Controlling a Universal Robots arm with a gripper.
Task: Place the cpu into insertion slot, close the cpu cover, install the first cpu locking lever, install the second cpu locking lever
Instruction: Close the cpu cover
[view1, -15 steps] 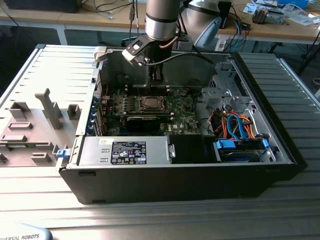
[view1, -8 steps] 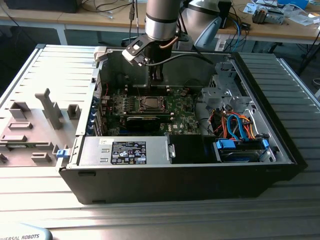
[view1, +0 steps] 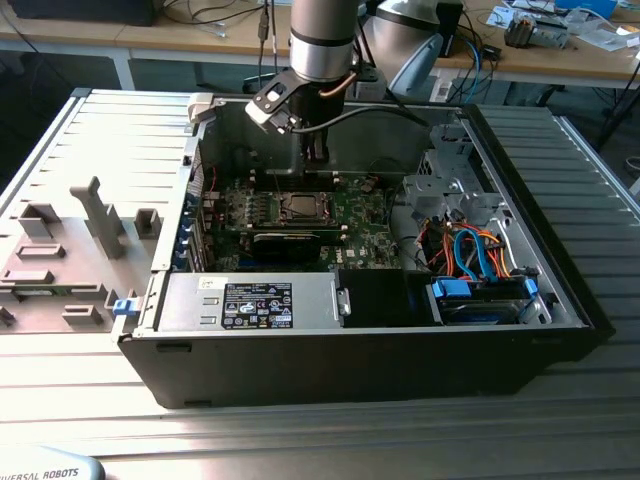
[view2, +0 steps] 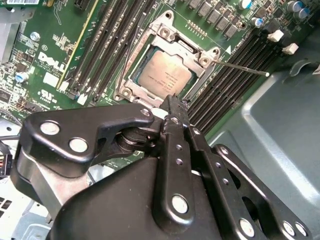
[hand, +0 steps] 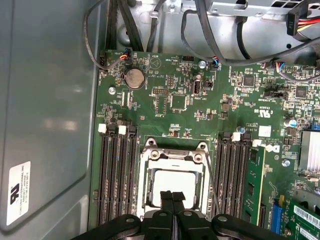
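Note:
The cpu (view2: 161, 75) lies silver side up in the insertion slot (view1: 298, 207) in the middle of the green motherboard. The cpu cover (view2: 192, 52) lies flat over it as a silvery frame, and the chip shows through its window (hand: 172, 181). A thin metal lever (view2: 242, 68) sticks out from one corner of the socket across the memory slots. My gripper (view2: 172, 106) hangs just above the socket's edge with its black fingers pressed together and nothing between them. It also shows in the first wrist view (hand: 172, 194) and in the exterior view (view1: 316, 152).
Long black memory slots (hand: 117, 175) flank the socket on both sides. A black card (view1: 290, 242) lies in front of it, with the power supply (view1: 250, 300) beyond that. The case wall (view2: 280, 125) stands close by. Coloured cables (view1: 480, 255) fill the exterior view's right.

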